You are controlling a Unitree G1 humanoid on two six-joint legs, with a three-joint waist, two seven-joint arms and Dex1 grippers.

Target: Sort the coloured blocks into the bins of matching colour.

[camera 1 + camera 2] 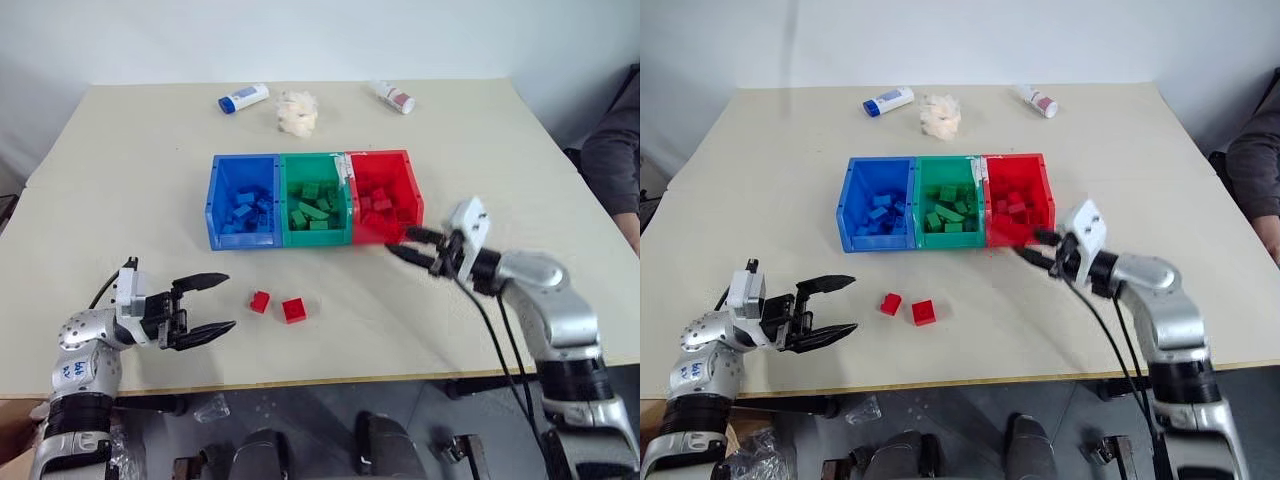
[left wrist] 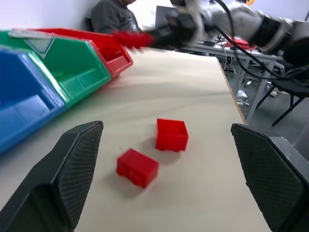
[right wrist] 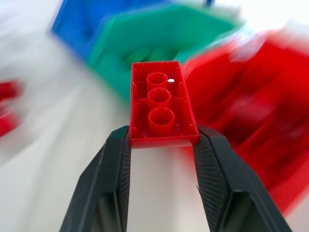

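Blue bin (image 1: 243,196), green bin (image 1: 314,196), red bin (image 1: 383,192) — red oblong brick (image 3: 161,103) — beige table (image 1: 480,150)

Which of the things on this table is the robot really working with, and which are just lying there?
Part of the job:
- red brick in the right gripper
- two loose red bricks
- blue bin, green bin, red bin

Lying about:
- blue-capped tube
- red-capped tube
- fluffy wad

Silver jointed arms, black cables, black textured fingers (image 2: 72,169), white wrist housings
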